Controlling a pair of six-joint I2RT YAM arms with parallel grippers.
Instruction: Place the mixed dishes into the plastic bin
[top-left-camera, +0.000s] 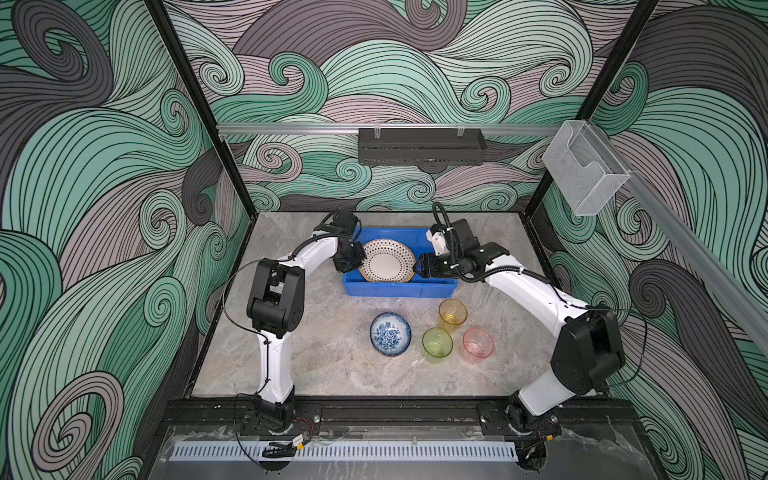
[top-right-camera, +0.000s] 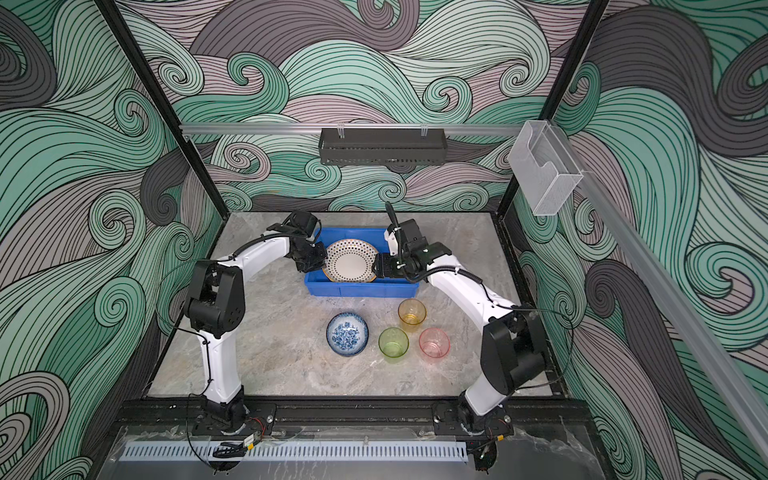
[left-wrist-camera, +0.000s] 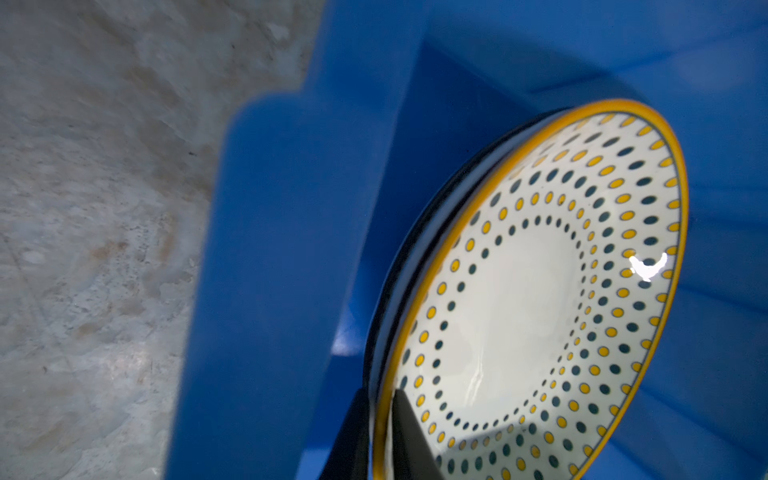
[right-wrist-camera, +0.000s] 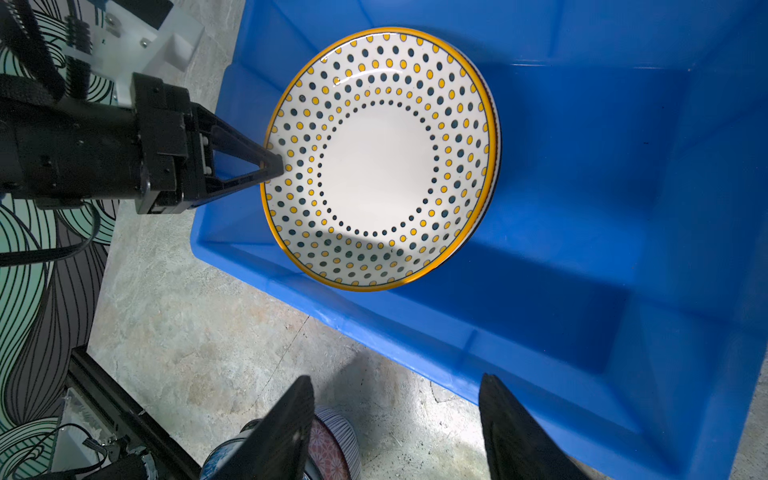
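Bowl (top-left-camera: 390, 334), green cup (top-left-camera: 437, 343), pink cup (top-left-camera: 478, 343) and orange cup (top-left-camera: 453, 314) stand upright on the near table (top-left-camera: 311, 365). Beyond them, the blue bin (top-left-camera: 399, 287) lies with its long axis left-right. It holds the dotted plate (top-left-camera: 386, 262), tilted, face up. Left gripper (top-left-camera: 361, 261) pinches the plate's left rim. Right gripper (top-left-camera: 417, 266) hovers at the right with jaws wide and empty. The wrist views show a dark-rimmed plate (left-wrist-camera: 409, 249) beneath.
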